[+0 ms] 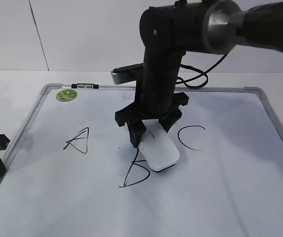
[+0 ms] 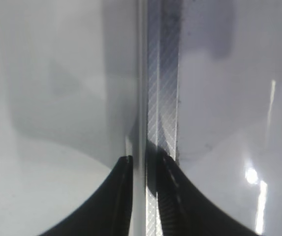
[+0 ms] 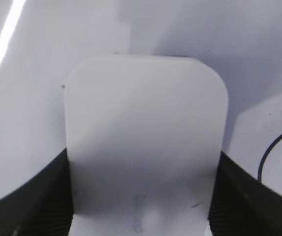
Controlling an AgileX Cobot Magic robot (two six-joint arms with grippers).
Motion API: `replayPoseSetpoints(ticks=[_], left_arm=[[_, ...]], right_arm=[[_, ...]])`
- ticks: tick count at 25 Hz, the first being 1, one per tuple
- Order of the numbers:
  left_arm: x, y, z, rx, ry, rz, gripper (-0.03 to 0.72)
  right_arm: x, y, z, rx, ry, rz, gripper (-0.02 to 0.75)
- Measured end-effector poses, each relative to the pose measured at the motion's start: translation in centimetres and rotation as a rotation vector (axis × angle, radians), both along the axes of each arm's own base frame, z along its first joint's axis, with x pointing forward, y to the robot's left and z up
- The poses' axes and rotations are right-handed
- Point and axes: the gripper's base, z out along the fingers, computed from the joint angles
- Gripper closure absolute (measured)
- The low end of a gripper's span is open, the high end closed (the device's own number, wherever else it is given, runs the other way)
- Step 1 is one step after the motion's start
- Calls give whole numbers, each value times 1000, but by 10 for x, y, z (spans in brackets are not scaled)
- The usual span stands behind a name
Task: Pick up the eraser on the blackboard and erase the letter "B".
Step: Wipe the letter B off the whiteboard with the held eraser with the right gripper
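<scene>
While the flat white plastic eraser sits clamped in the right gripper over the upper half of the slanted black marker letter "B", the stroke below is untouched.

At far left the left gripper straddles the ribbed silver-grey metal frame of the glossy white blackboard, jaws a narrow gap apart and seemingly not squeezing it, so the board could slide on the pale worktop under a firm wipe. Thin-lined "A" lies well left; the curved "C" lies just right of the rounded eraser, and a wide sweep could smear it. Smooth plastic might slip between the ridged black pads.
</scene>
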Motion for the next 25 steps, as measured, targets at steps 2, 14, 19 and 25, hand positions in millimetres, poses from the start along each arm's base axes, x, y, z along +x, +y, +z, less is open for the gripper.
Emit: replayPoseSetpoints(ticks=[2,14,19,25], left_arm=[[0,0,0,0,1,0,554],[0,0,-1,-1,4,-1,547],[0,0,-1,-1,4,-1,547],[0,0,-1,-1,5,-1,547]], right_arm=[[2,-1,-6,-27,-3,8,206],[5,0,-24,-64,25,43,206],[5,1,-25,-59,29,50,206],[-3,12,-26,-45,44,86,206]])
